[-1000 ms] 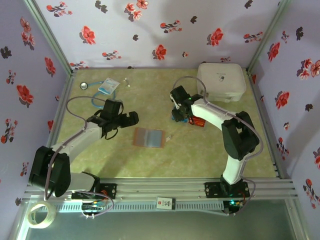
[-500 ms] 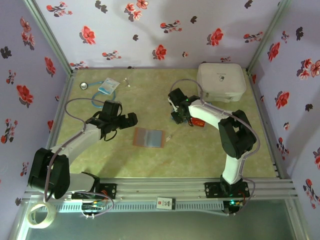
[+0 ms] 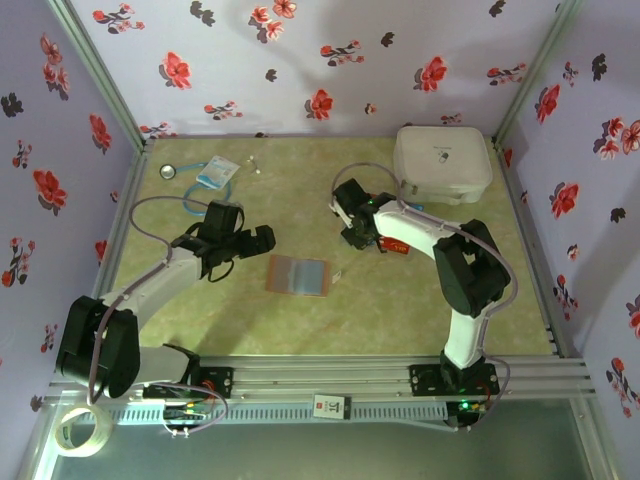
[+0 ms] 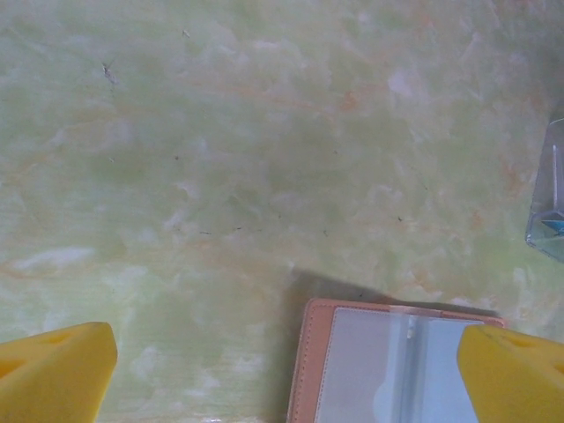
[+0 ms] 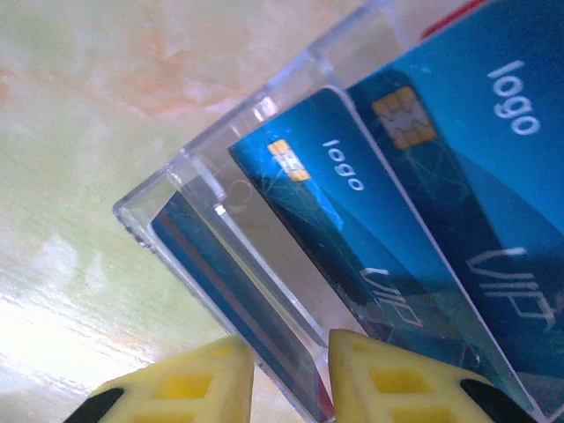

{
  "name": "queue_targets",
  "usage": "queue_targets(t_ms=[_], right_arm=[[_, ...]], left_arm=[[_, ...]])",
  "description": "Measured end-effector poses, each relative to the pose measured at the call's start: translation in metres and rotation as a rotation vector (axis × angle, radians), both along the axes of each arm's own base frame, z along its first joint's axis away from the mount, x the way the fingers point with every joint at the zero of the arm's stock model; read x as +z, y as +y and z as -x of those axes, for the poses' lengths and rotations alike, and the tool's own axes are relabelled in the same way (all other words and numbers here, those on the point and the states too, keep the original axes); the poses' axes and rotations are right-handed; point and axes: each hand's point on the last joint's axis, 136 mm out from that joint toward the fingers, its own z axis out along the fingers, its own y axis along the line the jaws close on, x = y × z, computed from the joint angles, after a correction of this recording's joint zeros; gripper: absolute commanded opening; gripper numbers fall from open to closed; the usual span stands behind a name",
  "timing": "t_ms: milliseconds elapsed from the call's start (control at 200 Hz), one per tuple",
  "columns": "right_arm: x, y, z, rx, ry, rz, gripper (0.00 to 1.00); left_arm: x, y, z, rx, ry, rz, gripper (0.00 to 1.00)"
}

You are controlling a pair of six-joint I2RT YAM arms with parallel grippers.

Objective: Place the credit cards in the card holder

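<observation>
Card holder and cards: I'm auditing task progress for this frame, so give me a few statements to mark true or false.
1. The card holder lies open on the table. True.
2. The left gripper is clamped on the card holder. False: its fingers stand wide apart and grip nothing.
3. The blue cards sit in a clear plastic box. True.
4. The white case stands at the table's near left corner. False: it stands at the far right corner.
</observation>
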Motion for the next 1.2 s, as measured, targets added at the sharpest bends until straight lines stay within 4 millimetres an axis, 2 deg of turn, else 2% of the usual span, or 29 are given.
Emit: queue_targets(t_ms=[580, 900, 1200], right_arm=[[0.0, 0.013, 0.007, 0.187, 0.007, 0.051, 0.11], [0.016, 0.024, 0.006, 0.271, -0.017, 0.091, 0.0], [0.022, 0.031, 0.016, 0.315, -0.025, 0.142, 0.0]], left_arm=[[0.0, -0.002, 0.001, -0.013, 0.003, 0.007, 1.0], [0.001, -0.002, 0.001, -0.027, -0.001, 0.001, 1.0], [0.0, -0.003, 0.002, -0.037, 0.003, 0.0, 1.0]])
